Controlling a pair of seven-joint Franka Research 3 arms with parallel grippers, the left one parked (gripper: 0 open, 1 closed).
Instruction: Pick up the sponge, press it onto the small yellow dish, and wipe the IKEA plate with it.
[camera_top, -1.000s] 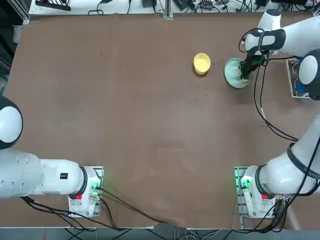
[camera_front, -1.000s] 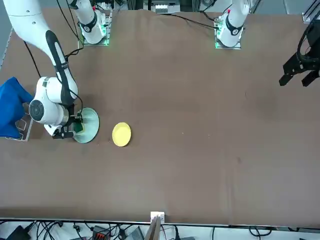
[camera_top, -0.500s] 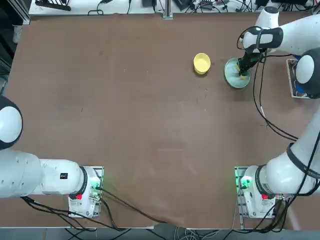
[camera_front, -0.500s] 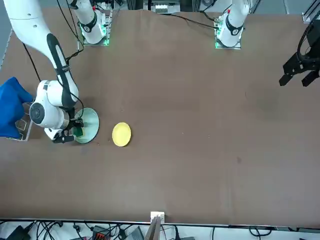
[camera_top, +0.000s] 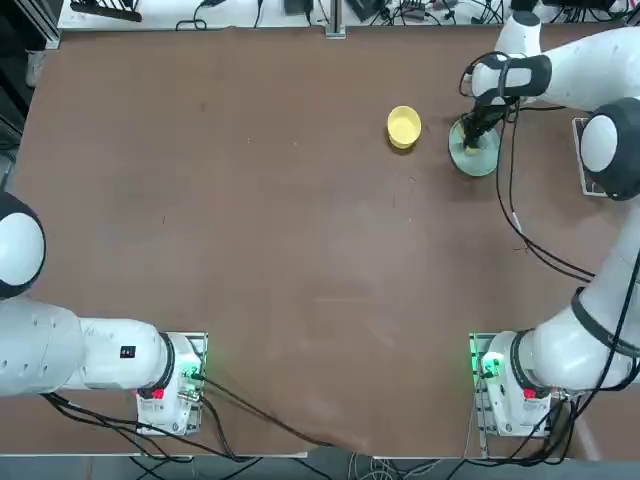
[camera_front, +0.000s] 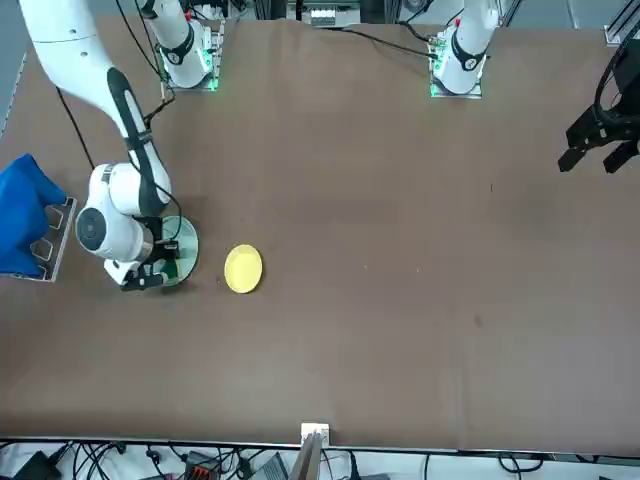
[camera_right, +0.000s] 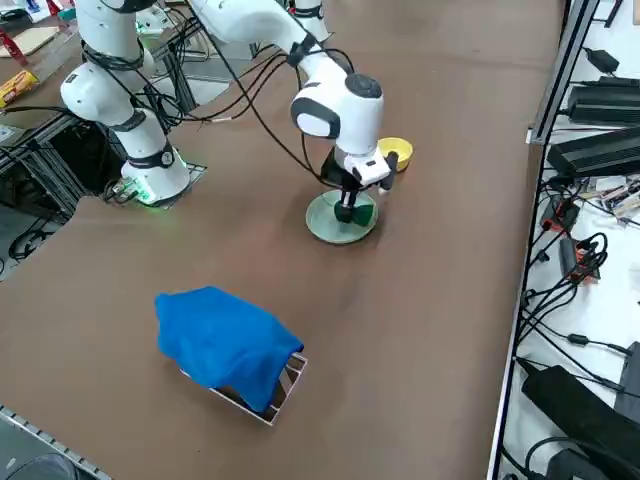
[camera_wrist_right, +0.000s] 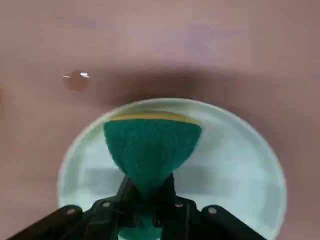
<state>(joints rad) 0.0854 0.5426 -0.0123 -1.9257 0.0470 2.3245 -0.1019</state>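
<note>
Right gripper (camera_wrist_right: 147, 192) jaws clenched on sponge (camera_wrist_right: 150, 147), pinched at waist, green face fanning out ahead of jaws, pressed inside IKEA plate (camera_wrist_right: 240, 165), upper right of top view; small yellow dish (camera_top: 404, 127) just left of plate, apart; wipe likely underway

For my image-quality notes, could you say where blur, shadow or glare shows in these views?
Right wrist view: soft focus, a dark shadow on the table beyond the IKEA plate, the sponge clearest, right gripper dark. Top view: no glare on the small yellow dish.
</note>
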